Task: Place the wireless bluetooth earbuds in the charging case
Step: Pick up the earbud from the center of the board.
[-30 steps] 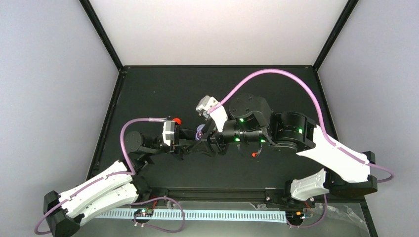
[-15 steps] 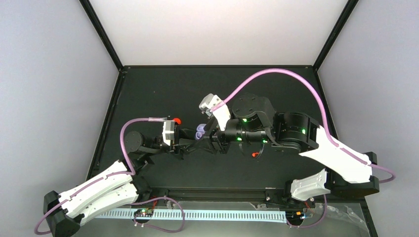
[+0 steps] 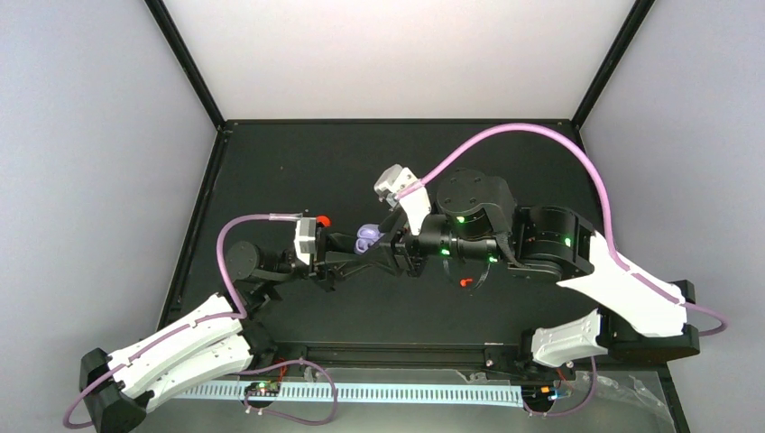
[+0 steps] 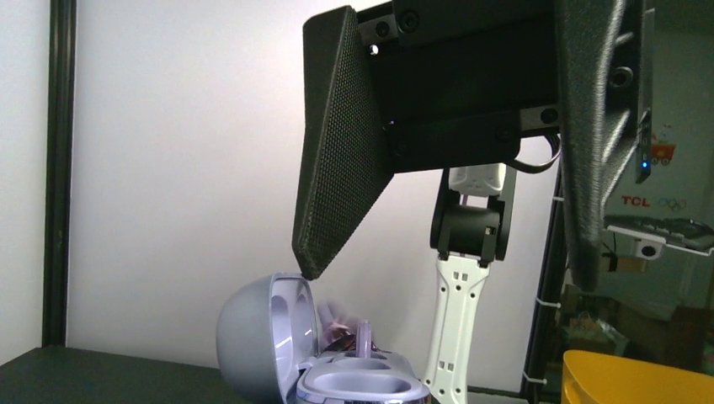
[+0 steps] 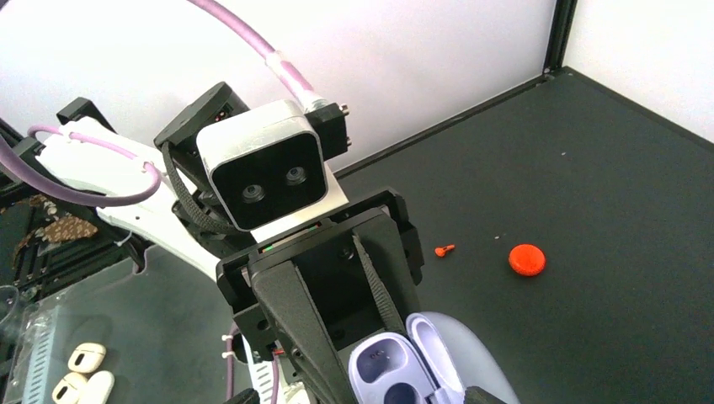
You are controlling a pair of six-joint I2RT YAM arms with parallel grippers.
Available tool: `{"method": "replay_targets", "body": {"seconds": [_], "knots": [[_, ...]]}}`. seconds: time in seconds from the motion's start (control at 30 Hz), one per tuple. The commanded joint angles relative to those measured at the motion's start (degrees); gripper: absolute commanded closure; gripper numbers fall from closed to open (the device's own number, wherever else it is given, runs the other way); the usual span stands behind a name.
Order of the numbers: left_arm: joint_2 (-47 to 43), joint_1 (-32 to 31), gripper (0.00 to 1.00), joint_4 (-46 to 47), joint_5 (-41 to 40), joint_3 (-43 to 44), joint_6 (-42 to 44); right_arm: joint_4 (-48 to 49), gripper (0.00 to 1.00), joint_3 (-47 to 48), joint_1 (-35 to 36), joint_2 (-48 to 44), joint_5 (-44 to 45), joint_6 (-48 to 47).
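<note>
White walls close in a black desk (image 3: 298, 162), and the two arms meet near its middle. The left hand (image 3: 354, 248) is closed on the base of the charging case (image 3: 365, 237), whose hinged lid (image 4: 253, 328) stands swung open on the back side. In the left wrist view a small pale purple stem, seemingly an earbud (image 4: 365, 333), stands up from one well of the base; the other earbud cannot be made out. The right hand (image 3: 397, 245) sits just right of the case with its fingers spread wide and nothing between them, one fingertip close over the lid's edge, though contact cannot be told. A round red cap (image 5: 527, 259) lies on the desk, with a tiny red bit (image 5: 444, 249) near it.
</note>
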Motion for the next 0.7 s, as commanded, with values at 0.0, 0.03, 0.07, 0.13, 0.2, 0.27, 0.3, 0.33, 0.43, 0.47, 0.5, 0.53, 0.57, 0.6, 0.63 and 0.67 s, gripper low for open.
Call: {"method": "replay_targets", "body": {"seconds": [0.0,0.03,0.07,0.13,0.2,0.27,0.3,0.33,0.43,0.47,0.5,0.53,0.57,0.6,0.63,0.67], "knots": [[-0.04,-1.03,0.98,7.29,0.33,-0.28,-2.38,-0.01,0.37,2.09,-0.36,-1.54,4.58,0.07],[0.13,-0.96,0.98,7.30,0.34,-0.24,-2.46,-0.56,0.37,2.71,-0.33,-1.63,5.00,-0.02],[0.28,-0.97,0.98,7.40,0.29,-0.20,-2.48,-1.09,0.37,3.15,-0.32,-1.78,5.47,-0.10],[0.54,-0.99,0.98,7.47,-0.87,-0.28,-2.27,-1.44,0.37,3.00,-0.32,-2.61,7.34,-0.18],[0.57,-1.00,0.98,6.89,-3.34,-0.73,-1.57,-1.03,0.37,1.25,-0.45,-4.31,10.64,-0.08],[0.13,-0.95,0.98,5.37,-7.29,-1.87,-0.24,1.07,0.37,-3.23,-2.15,-7.44,12.84,0.64],[-0.30,-0.97,0.99,5.13,-9.35,-2.66,0.23,2.88,0.36,-7.59,-4.13,-9.48,12.60,1.46],[-0.78,-0.97,0.98,4.94,-10.95,-3.51,0.69,4.81,0.36,-11.21,-6.39,-11.55,11.63,2.34],[-2.74,-0.92,0.99,3.90,-13.85,-5.49,2.63,9.26,0.36,-20.97,-12.54,-17.98,11.13,4.44],[-3.53,-0.87,0.98,3.06,-14.49,-5.81,3.16,10.36,0.35,-24.04,-14.81,-19.62,11.87,4.91],[-4.27,-0.88,0.98,2.00,-14.66,-5.96,3.59,11.80,0.35,-27.08,-15.98,-21.02,12.90,5.35],[-5.15,-0.86,0.99,0.88,-14.68,-5.99,4.38,12.88,0.35,-29.82,-16.91,-22.34,13.70,5.76],[-5.98,-0.87,0.98,-0.49,-14.60,-6.00,4.98,14.06,0.35,-32.78,-17.90,-23.52,13.79,6.10],[-6.76,-0.86,0.98,-1.90,-14.38,-6.00,5.46,15.03,0.35,-35.63,-18.77,-24.24,13.22,6.40],[-7.68,-0.86,0.98,-3.29,-14.01,-6.04,5.87,15.83,0.35,-38.16,-19.87,-24.60,12.14,6.77],[-8.50,-0.87,0.99,-4.81,-13.62,-6.12,6.13,16.69,0.36,-40.93,-20.98,-24.65,10.76,7.18]]}}
